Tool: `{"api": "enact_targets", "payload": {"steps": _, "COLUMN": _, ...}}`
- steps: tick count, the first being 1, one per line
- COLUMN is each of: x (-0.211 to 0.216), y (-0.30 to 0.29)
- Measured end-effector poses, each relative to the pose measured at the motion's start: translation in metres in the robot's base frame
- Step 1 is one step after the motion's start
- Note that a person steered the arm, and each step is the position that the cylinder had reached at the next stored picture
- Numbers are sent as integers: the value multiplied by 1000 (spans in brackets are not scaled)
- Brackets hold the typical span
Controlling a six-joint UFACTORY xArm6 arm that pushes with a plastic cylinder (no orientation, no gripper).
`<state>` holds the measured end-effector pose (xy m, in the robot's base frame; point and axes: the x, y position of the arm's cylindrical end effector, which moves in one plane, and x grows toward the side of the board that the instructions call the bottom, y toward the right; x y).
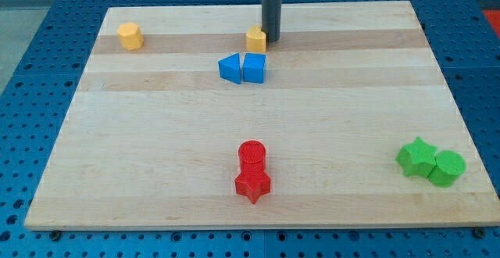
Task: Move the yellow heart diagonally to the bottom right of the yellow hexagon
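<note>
The yellow heart [255, 39] lies near the view's top centre of the wooden board [156, 148]. My tip [271, 39] stands right against the heart's right side. The yellow hexagon [130, 36] sits far off at the view's top left, level with the heart. The rod rises straight up and out of the view's top.
A blue triangle-like block [230, 69] and a blue cube [254, 68] touch each other just below the heart. A red cylinder [251, 153] and a red star [252, 184] sit at the bottom centre. A green star [416, 156] and a green cylinder [447, 168] sit at the bottom right.
</note>
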<state>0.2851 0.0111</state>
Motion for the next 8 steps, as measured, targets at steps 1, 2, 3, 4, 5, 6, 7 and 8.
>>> {"api": "enact_targets", "payload": {"steps": 1, "x": 0, "y": -17}}
{"api": "enact_targets", "payload": {"steps": 2, "x": 0, "y": -35}}
{"api": "enact_targets", "payload": {"steps": 3, "x": 0, "y": -57}}
{"api": "enact_targets", "payload": {"steps": 4, "x": 1, "y": -80}}
{"api": "enact_targets", "payload": {"steps": 5, "x": 4, "y": -101}}
{"api": "enact_targets", "payload": {"steps": 6, "x": 11, "y": -123}}
{"api": "enact_targets", "payload": {"steps": 7, "x": -16, "y": -124}}
{"api": "enact_targets", "payload": {"steps": 8, "x": -42, "y": -81}}
